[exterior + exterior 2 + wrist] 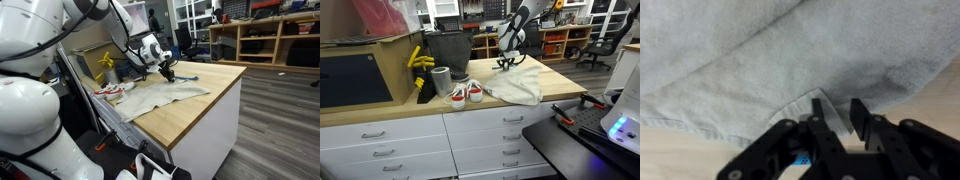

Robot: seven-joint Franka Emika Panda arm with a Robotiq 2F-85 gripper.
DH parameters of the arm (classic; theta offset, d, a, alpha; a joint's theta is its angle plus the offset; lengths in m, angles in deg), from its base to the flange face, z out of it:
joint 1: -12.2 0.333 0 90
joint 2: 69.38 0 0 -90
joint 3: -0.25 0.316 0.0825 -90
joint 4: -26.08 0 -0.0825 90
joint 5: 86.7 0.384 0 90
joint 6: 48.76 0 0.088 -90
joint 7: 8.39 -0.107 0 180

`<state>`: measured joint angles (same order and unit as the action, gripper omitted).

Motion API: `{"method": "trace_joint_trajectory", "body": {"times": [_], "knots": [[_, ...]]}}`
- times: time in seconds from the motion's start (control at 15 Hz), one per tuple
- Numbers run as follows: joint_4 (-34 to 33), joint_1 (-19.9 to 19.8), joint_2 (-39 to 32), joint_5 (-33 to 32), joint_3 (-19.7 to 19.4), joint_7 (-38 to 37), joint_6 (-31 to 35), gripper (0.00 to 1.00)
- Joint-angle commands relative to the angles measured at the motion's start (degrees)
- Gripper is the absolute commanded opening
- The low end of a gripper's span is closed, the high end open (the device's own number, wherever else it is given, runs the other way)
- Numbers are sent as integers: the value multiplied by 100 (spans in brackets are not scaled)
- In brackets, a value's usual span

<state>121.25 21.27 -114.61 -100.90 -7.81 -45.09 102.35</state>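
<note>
The robot's fingers [820, 116] stand narrow, one on either side of a small raised fold at the hem of a grey cloth [760, 50]; whether they already clamp it cannot be told. In both exterior views the gripper [167, 72] [506, 62] points down at the cloth's far edge. The cloth [165, 95] [515, 85] lies spread and rumpled on the wooden table [215, 80] [565, 82]. Just beside the cloth, touching its edge in an exterior view, sits a pair of white-and-red shoes [465, 93]. A grey cup [440, 80] stands near the shoes, on their side away from the cloth, and a black bin [448, 50] rises behind it.
</note>
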Motion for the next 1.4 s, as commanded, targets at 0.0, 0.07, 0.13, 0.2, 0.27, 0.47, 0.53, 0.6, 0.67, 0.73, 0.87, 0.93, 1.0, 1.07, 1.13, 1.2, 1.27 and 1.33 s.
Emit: {"method": "trace_joint_trajectory", "body": {"times": [0.0, 0.07, 0.13, 0.2, 0.27, 0.47, 0.53, 0.6, 0.67, 0.73, 0.87, 0.93, 1.0, 1.07, 1.13, 1.2, 1.27, 1.33], "knots": [[-357, 90, -208, 259, -114, 265, 81, 5], [-370, 107, -228, 290, -111, 276, 87, 0], [-365, 128, -240, 314, -108, 288, 103, 0], [-344, 159, -256, 326, -108, 307, 130, 0], [-331, 194, -272, 342, -116, 335, 147, 0], [-279, 320, -352, 312, -150, 343, 238, 0], [-253, 366, -360, 292, -188, 345, 278, 0], [-240, 416, -378, 265, -235, 337, 308, 0], [-237, 484, -405, 223, -297, 317, 329, 0], [-263, 548, -445, 192, -354, 296, 341, 0], [-350, 674, -522, 144, -458, 255, 355, 0], [-411, 759, -564, 108, -521, 222, 368, 0], [-476, 839, -606, 79, -572, 197, 388, 0], [-552, 921, -646, 63, -611, 179, 401, 0], [-641, 1008, -694, 57, -640, 164, 413, 0], [-718, 1086, -767, 65, -664, 142, 470, 0], [-846, 1175, -830, 70, -673, 137, 460, 0], [-986, 1255, -923, 83, -678, 130, 454, 0]]}}
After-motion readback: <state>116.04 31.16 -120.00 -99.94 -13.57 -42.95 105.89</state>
